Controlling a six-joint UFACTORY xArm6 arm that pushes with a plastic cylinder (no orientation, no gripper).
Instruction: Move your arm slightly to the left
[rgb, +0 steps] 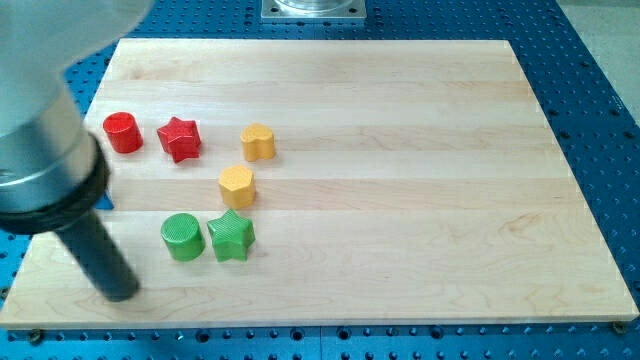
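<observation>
My tip (120, 293) rests on the wooden board (400, 150) near its bottom left corner. It sits left of and slightly below the green cylinder (182, 237), with a gap between them. A green star (231, 235) stands just right of the cylinder. A yellow hexagon (237, 186) lies just above the star. A yellow heart (258, 142) is above the hexagon. A red star (180, 138) and a red cylinder (123, 132) lie at the upper left. The arm's body hides the board's left edge.
The blue perforated table (600, 80) surrounds the board. A metal mount (314, 9) sits at the view's top centre. A small blue piece (106, 204) shows beside the arm's collar.
</observation>
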